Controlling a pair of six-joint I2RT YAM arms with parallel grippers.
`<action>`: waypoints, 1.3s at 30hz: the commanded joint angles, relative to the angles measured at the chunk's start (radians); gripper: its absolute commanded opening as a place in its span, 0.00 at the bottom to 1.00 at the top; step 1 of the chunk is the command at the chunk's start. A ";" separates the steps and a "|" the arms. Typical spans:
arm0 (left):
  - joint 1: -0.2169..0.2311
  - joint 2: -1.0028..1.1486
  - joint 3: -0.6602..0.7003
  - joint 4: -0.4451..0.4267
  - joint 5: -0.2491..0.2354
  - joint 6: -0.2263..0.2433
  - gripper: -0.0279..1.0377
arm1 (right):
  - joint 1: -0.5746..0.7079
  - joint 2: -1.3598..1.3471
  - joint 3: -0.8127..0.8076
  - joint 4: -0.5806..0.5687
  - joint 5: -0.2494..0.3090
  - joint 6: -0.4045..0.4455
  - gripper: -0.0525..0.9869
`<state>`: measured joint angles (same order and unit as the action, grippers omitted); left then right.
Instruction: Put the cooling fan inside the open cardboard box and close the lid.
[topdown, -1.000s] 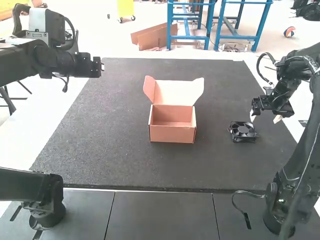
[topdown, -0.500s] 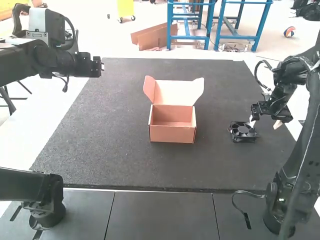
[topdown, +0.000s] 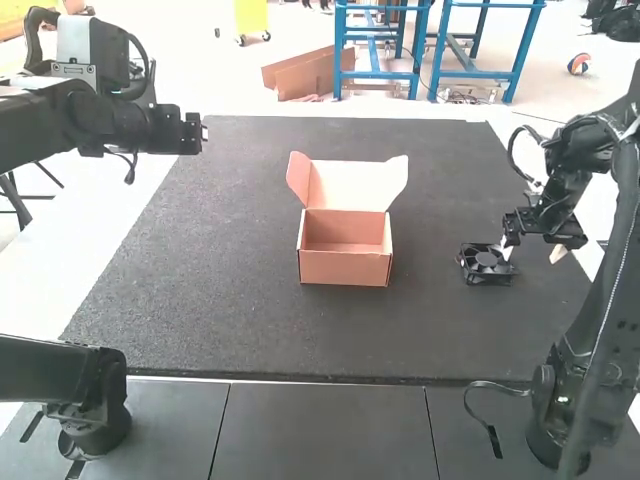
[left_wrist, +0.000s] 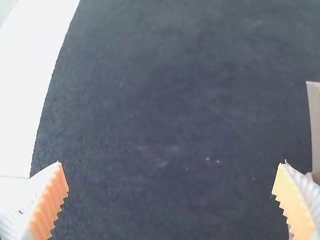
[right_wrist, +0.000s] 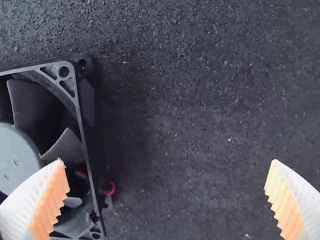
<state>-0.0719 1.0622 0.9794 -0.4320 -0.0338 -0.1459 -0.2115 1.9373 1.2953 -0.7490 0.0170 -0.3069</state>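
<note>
Right gripper (topdown: 532, 250) lower, beside flat fan (topdown: 486, 264)

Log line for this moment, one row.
left claw: open, above mat far-left | right claw: open, over fan edge | fan: on mat, not gripped | box: empty, lid up

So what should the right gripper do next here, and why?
The right gripper hovers off-centre: one of its open fingers overlaps the cooling fan's edge, the other sits over bare mat. Probably descend here until they straddle that edge of the fan, then close.
</note>
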 joint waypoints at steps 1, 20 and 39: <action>0.007 0.008 0.025 0.003 -0.008 0.011 0.93 | 0.003 0.012 -0.014 -0.004 0.018 0.009 0.92; 0.009 0.005 0.031 -0.022 -0.006 0.011 0.93 | 0.004 0.043 -0.099 0.008 0.020 0.025 0.35; 0.007 0.004 0.027 -0.014 -0.006 0.014 0.94 | -0.005 -0.123 -0.093 -0.003 -0.138 0.173 0.04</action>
<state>-0.0719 1.0622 0.9794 -0.4564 -0.0338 -0.1429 -0.2108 1.9091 1.1969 -0.7490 -0.0868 -0.1719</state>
